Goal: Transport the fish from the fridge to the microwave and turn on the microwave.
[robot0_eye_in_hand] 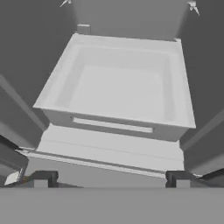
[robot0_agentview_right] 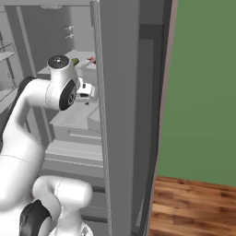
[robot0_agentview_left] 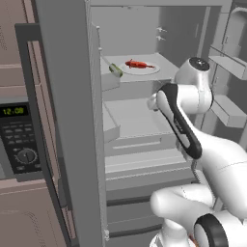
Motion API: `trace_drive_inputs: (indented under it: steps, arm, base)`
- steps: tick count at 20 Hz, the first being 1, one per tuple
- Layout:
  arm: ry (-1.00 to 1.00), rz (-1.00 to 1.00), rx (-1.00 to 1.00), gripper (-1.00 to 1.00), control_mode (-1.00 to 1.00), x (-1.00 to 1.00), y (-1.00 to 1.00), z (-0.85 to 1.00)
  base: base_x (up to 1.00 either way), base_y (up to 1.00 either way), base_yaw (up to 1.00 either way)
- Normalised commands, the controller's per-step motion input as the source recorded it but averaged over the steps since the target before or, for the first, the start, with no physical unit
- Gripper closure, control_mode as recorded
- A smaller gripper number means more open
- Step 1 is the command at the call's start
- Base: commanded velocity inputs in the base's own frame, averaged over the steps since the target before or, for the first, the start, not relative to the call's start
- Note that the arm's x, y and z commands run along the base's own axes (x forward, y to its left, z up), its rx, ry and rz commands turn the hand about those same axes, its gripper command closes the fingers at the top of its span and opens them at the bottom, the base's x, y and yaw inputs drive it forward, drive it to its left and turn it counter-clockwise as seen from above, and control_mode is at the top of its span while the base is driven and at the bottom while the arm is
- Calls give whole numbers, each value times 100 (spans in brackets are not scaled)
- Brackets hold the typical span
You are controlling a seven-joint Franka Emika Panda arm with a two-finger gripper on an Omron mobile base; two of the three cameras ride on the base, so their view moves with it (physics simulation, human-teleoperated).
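Fridge (robot0_agentview_left: pixel 72 120) stood open, pale interior exposed. Fish (robot0_agentview_left: pixel 137 64) lay on a white plate (robot0_agentview_left: pixel 152 70) on the upper shelf (robot0_agentview_left: pixel 140 79), with a small green vegetable (robot0_agentview_left: pixel 116 70) just beside the plate at its left edge. In the right base view the fish (robot0_agentview_right: pixel 92 59) was a red speck mostly hidden behind the door edge, green vegetable (robot0_agentview_right: pixel 74 61) near it

Gripper (robot0_eye_in_hand: pixel 109 178) sat inside the fridge, below the fish's shelf, pointing down at a pale drawer bin (robot0_eye_in_hand: pixel 57 94). Jaws were wide apart, nothing between them, both fingertips (robot0_eye_in_hand: pixel 41 179) low in the hand view. Fish was above the hand and well apart from it, no contact. Hand body (robot0_agentview_right: pixel 85 92) was visible past the wrist in the right base view; exact height relative to the middle shelf was hard to judge, probably just over it

Microwave (robot0_agentview_left: pixel 19 140) sat left of the fridge, green display lit, door shut
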Motion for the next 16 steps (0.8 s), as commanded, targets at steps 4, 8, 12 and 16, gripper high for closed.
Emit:
trace_drive_inputs:
  steps: [4,8,12,16]
  arm:
    - [-27,19,2,-100,-100,1,2,28]
    - [-12,17,6,-100,-100,1,3,40]
    - [-5,6,0,-100,-100,10,7,32]
    - [-4,0,-1,-100,-100,24,16,22]
  base:
    - [0,0,0]
    - [0,0,0]
    - [0,0,0]
    - [0,0,0]
